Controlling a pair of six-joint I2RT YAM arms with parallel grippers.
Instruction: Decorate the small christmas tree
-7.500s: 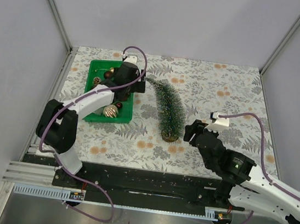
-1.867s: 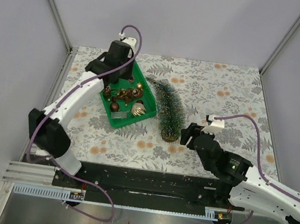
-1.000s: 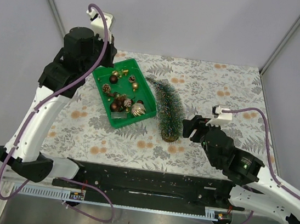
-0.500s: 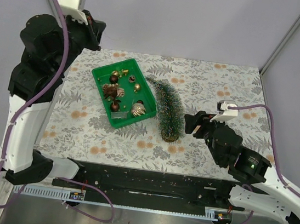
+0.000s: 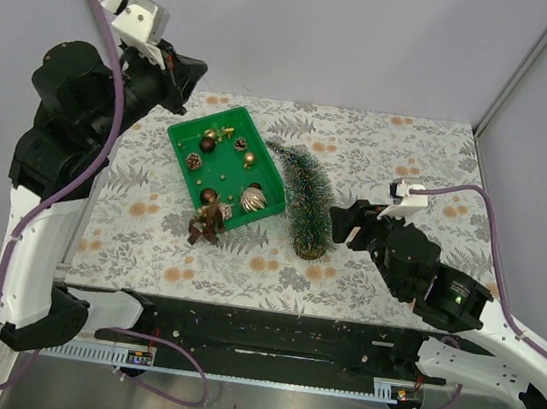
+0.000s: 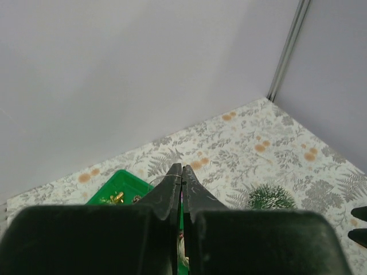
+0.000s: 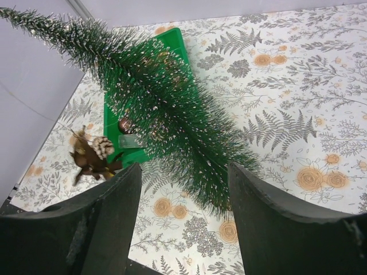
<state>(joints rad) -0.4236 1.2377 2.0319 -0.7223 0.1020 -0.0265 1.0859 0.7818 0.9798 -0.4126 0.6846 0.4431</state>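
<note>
Evidently barely begun: the small christmas tree (image 5: 307,197) is bare, ornaments (image 5: 252,199) sit in the green tray (image 5: 204,120), the left gripper (image 6: 182,169) has its jaws closed at upper left, and the right gripper (image 5: 340,221) has its jaws open by the tree's base.

Bright green tray (image 5: 225,173), frosted dark-green tree (image 5: 307,194), fern-and-flower tablecloth (image 5: 411,152)

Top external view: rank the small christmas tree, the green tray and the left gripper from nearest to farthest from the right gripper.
1. small christmas tree, just beside the right gripper.
2. green tray, beyond the tree, mid-left.
3. left gripper, high at the far-left corner.
</note>
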